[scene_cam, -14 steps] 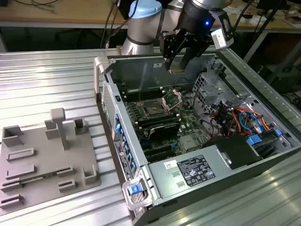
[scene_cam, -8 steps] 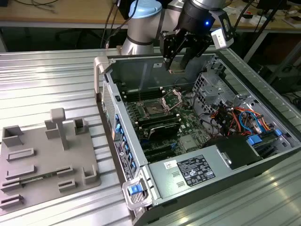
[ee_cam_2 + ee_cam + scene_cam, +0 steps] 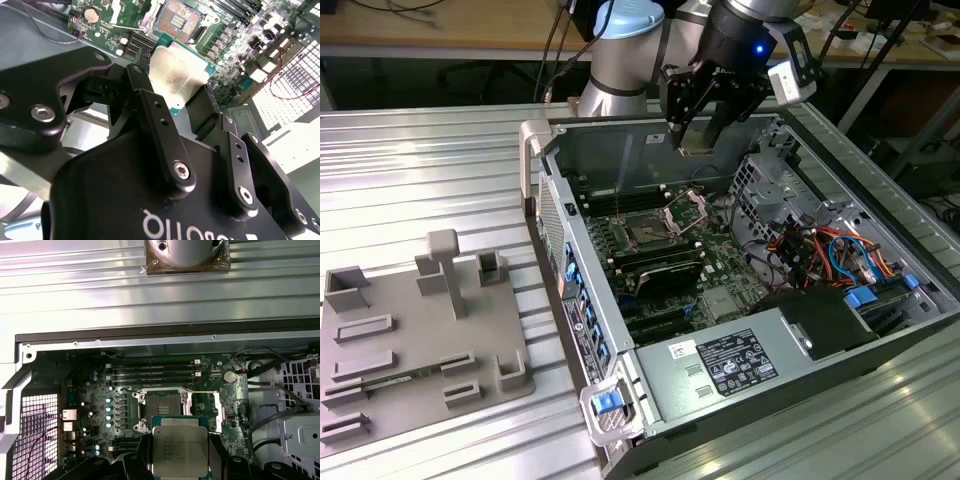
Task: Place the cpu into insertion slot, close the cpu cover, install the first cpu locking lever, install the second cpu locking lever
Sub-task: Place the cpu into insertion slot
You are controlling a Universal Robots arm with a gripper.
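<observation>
Silver-grey metal tops the cpu [image 3: 180, 452], a small flat square chip on a green base. The black gripper [image 3: 180, 461] grasps it, clenched on 2 opposite edges. In the second wrist view the cpu [image 3: 177, 75] sits flat between the 2 black fingers [image 3: 150, 110], its metal face catching the light. In the exterior view the gripper [image 3: 698, 140] hangs over the far side of the open computer case [image 3: 545, 160], and the chip is a thin plate at its tips, well clear of the board.

The insertion slot [image 3: 161, 404] lies on the green motherboard [image 3: 720, 270] below the chip. It is a dark square socket with a silver rim, and its contact field is exposed. In the first wrist view the held cpu is near the slot and partly overlaps its rim, but is not in it. The second wrist view shows the slot [image 3: 175, 20] just past the chip's far edge. The cpu cover [image 3: 700, 205] is swung open beside the slot [image 3: 645, 232], tilted up on its hinge. I cannot tell how the locking levers stand.

Long black memory slots [image 3: 152, 371] run alongside the socket. A grey power supply box [image 3: 720, 365] fills the case's near end. The case rests on a ribbed metal table [image 3: 420, 170], and a grey fixture tray [image 3: 420, 340] lies on the exterior view's left.
</observation>
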